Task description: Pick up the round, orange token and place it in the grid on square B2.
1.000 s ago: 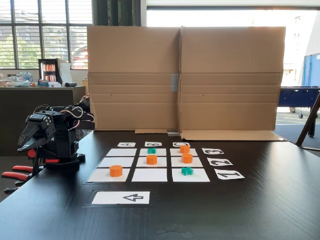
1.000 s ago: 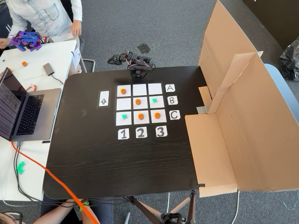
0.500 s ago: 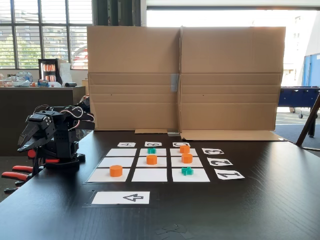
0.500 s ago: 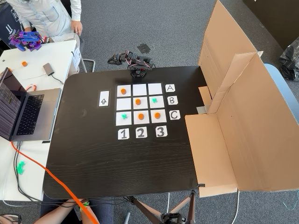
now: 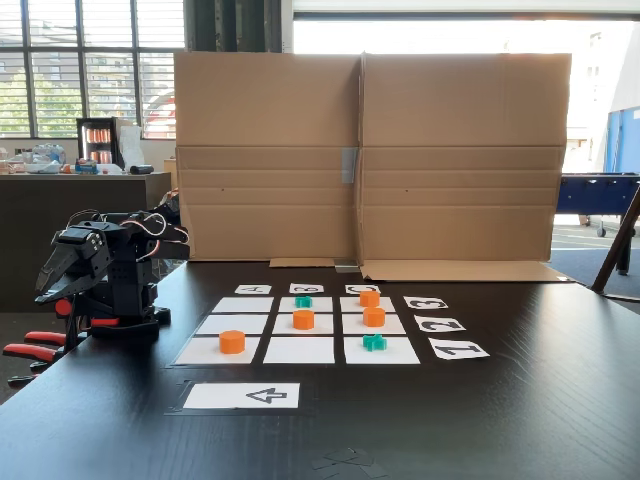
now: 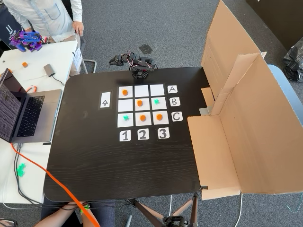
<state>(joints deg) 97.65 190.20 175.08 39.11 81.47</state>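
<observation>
Count from my station: four orange pucks and two green cross tokens on the grid (image 6: 142, 90), which is nine white paper rectangles in a 3x3 layout with black table (image 6: 118, 161) showing in the gaps.

In the top-down fixed view the pucks sit in the A row left square (image 6: 124, 92), on square B2 (image 6: 136, 107) as the round, orange token (image 6: 139, 102), and in the C row at the middle (image 6: 142, 118) and right (image 6: 159, 117). Green crosses: one in the B row right square (image 6: 156, 101), one in the C row left square (image 6: 125, 117).

In the low fixed view the central token (image 5: 303, 319) reads as a short, smooth plastic cylinder, matte and flat-topped. The crosses (image 5: 374, 342) are lobed and lower.

Label cards: three letters (A, B, C) and three numbers (1, 2, 3), plus one arrow card (image 6: 105, 100), all flat white paper with black print.

The arm (image 5: 100, 270) is black, folded at the table edge, well apart from the grid. I cannot tell how its jaws stand.

Two corrugated cardboard panels (image 5: 370, 160) stand behind the grid, plain brown and creased. One laptop (image 6: 26, 113) is on the side table.
</observation>
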